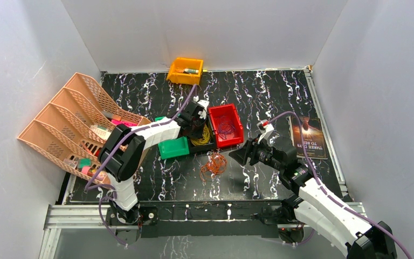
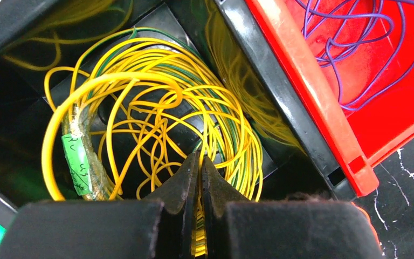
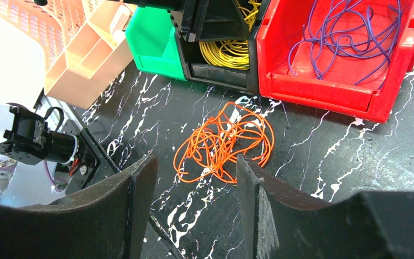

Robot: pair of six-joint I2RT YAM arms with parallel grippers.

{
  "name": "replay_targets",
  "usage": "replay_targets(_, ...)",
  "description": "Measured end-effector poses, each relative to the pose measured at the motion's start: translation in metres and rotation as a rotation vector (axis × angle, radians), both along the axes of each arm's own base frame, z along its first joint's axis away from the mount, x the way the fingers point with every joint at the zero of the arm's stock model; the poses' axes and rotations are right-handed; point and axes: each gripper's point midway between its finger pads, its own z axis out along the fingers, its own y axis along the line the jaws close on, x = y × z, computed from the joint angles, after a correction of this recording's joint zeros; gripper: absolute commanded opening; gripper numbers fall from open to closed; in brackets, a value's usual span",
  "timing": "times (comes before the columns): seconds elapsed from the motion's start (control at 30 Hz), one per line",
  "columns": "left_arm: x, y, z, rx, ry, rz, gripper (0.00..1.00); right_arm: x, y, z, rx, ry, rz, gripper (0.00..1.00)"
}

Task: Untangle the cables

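Coil of thin glossy yellow wire (image 2: 156,118), springy loops bound at one side with a green tag (image 2: 76,164), lying in open black plastic bin (image 2: 272,94). Left hand (image 2: 199,178) pressed together over it, seemingly pinching a few strands. Thin purple wire (image 3: 345,32) loose in smooth red plastic bin (image 3: 323,89) alongside. Tangled orange wire (image 3: 223,141) on black marbled bench (image 3: 356,162), just before the bins. Right hand (image 3: 194,162) spread wide, hovering near. Judged step: sorting yellow into its bin. Next: letting go, then closing again over the springy yellow.
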Motion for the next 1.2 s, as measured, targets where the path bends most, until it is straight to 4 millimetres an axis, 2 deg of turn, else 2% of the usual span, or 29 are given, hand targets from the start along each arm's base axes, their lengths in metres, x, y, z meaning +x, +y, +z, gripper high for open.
replay_targets(0.27, 0.004, 0.003, -0.003, 0.039, -0.009, 0.002, 0.01, 0.0, 0.0, 0.0, 0.0, 0.0, 0.0, 0.64)
replay_targets(0.43, 0.004, 0.005, -0.003, 0.057, -0.007, 0.0, 0.12, 0.0, 0.0, 0.0, 0.0, 0.0, 0.0, 0.64)
replay_targets(0.67, 0.004, 0.004, 0.003, 0.053, -0.009, -0.002, 0.24, 0.0, 0.0, 0.0, 0.001, 0.002, -0.001, 0.64)
replay_targets(0.87, 0.008, 0.002, 0.025, 0.037, -0.036, -0.002, 0.49, 0.0, 0.0, -0.004, -0.001, 0.006, 0.0, 0.64)
replay_targets(1.03, 0.012, -0.001, 0.044, 0.014, -0.069, 0.002, 0.57, -0.005, -0.002, -0.024, -0.028, 0.05, 0.003, 0.64)
replay_targets(1.2, 0.01, 0.001, 0.057, -0.001, -0.081, 0.007, 0.62, -0.005, -0.002, -0.026, -0.03, 0.054, 0.003, 0.64)
